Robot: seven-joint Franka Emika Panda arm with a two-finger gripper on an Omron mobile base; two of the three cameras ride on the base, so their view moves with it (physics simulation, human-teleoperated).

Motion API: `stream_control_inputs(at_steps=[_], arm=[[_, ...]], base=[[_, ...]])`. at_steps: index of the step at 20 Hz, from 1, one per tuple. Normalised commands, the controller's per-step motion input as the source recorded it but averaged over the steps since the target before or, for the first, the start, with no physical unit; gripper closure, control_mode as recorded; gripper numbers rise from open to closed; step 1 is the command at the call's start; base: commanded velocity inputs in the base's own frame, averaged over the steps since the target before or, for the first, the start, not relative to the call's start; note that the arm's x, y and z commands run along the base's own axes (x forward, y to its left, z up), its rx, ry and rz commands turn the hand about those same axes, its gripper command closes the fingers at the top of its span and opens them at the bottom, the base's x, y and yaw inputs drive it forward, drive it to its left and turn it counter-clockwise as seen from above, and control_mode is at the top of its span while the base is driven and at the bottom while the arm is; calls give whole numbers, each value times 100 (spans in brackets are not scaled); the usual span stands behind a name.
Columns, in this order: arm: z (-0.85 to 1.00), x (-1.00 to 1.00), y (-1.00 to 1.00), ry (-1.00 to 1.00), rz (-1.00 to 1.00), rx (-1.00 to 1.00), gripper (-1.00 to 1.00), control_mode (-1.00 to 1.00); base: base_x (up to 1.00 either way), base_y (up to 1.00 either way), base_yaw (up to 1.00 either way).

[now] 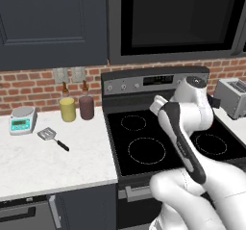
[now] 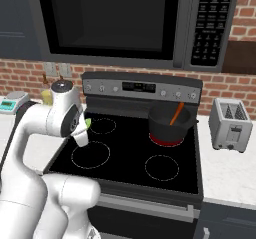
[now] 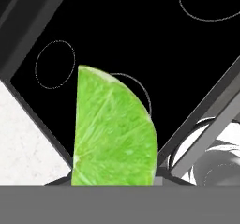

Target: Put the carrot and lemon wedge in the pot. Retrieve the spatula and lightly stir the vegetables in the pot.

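Lemon wedge — a bright lime-green slice with pale rind along its curved edge — sits clamped in the gripper, whose jaws are narrowed onto it; in the hand view it rises large from between the tips, over the black glass stovetop. From the right base view a sliver of green shows at the end of the white arm, held above the front-left part of the stove, near the two left burner rings. Well apart from it, on the rear right burner, stands the squat round black pot, red glowing at its base, with the slender orange carrot leaning tilted inside it, its upper end poking above the rim. On the white marble counter left of the stove lies the small spatula — flat silver-grey slotted head, thin black handle — flat and untouched.
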Motion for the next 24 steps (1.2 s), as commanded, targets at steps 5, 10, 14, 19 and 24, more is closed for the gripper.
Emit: stream_control_inputs(at_steps=[5, 10, 14, 19, 24], arm=[[0, 49, -100, 0, -16, 8, 100, -100], [0, 63, -100, 0, -13, 4, 100, -100], [0, 65, -100, 0, -12, 2, 100, -100], [24, 52, -72, 0, -7, 0, 100, -100], [30, 42, -46, -2, -3, 0, 100, -100]], base=[[0, 0, 0], [0, 0, 0], [0, 0, 0], [0, 0, 0], [0, 0, 0]])
